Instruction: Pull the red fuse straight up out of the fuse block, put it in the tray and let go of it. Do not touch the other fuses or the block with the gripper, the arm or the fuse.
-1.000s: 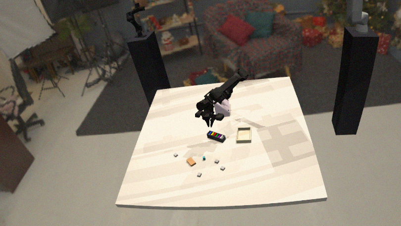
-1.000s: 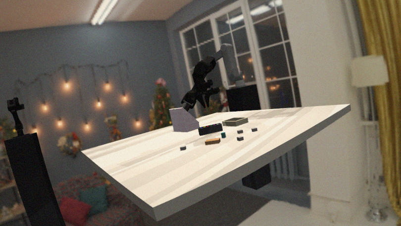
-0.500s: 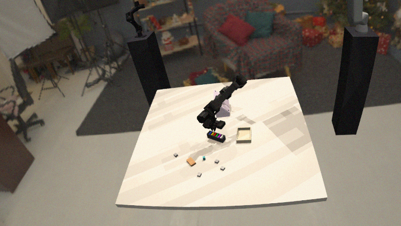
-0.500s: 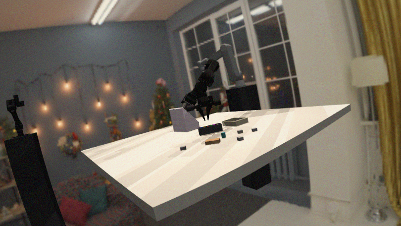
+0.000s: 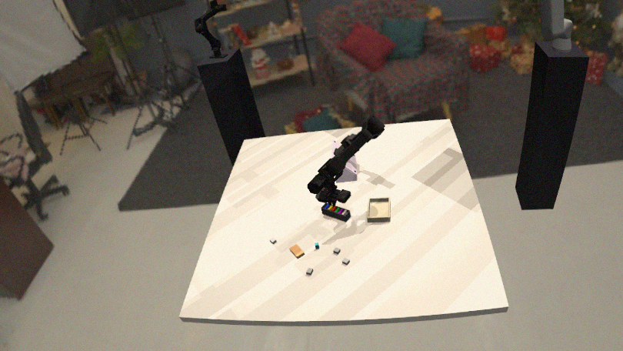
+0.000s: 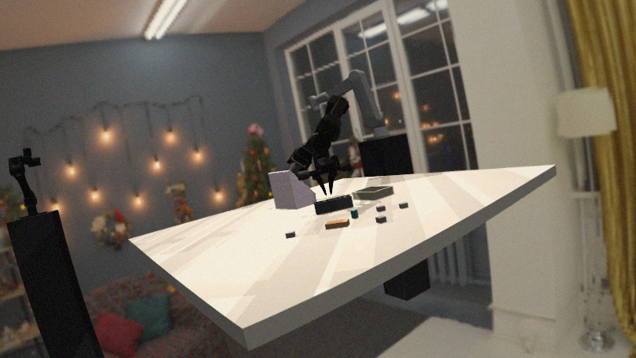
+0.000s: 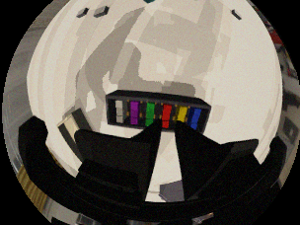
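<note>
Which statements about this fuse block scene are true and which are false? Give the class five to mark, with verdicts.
1. The red fuse sits in the fuse block. True.
2. The tray holds a fuse. False: no fuse shows in it.
3. The gripper is over the fuse block, its narrow gap lined up with the red fuse. True.
4. The orange piece lies inside the tray. False: it lies on the table, apart from the tray.
5. The blue fuse stands directly beside the red fuse. False: a yellow fuse stands between them.
</note>
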You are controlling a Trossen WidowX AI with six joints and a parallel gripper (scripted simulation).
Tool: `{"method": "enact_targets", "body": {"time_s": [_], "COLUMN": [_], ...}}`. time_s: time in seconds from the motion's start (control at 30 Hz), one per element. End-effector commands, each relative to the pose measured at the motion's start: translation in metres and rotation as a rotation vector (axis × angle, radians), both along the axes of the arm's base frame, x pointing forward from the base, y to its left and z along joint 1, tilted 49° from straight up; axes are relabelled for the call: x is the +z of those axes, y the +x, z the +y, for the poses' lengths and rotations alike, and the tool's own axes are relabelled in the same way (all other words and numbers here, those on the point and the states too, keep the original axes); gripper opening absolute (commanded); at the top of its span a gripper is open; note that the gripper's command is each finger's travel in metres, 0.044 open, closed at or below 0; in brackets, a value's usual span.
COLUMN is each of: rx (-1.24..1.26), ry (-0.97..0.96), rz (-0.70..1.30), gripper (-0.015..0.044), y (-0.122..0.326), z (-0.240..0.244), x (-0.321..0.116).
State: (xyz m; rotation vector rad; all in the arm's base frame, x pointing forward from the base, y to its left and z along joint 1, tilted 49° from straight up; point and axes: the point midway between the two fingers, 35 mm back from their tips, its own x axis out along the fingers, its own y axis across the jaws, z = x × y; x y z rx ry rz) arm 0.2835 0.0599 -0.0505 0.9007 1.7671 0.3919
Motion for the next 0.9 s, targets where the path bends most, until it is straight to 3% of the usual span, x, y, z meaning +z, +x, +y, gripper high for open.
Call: {"method": "enact_targets", "body": {"time_s": [0.0, 0.87], "rx": [-0.006, -0.006], "ry": [0.003, 0.004], "rz": [0.005, 0.006], "gripper": [0.007, 0.007], "y": [-0.001, -0.004], "z": [0.003, 0.018], "x": [-0.002, -0.015]}}
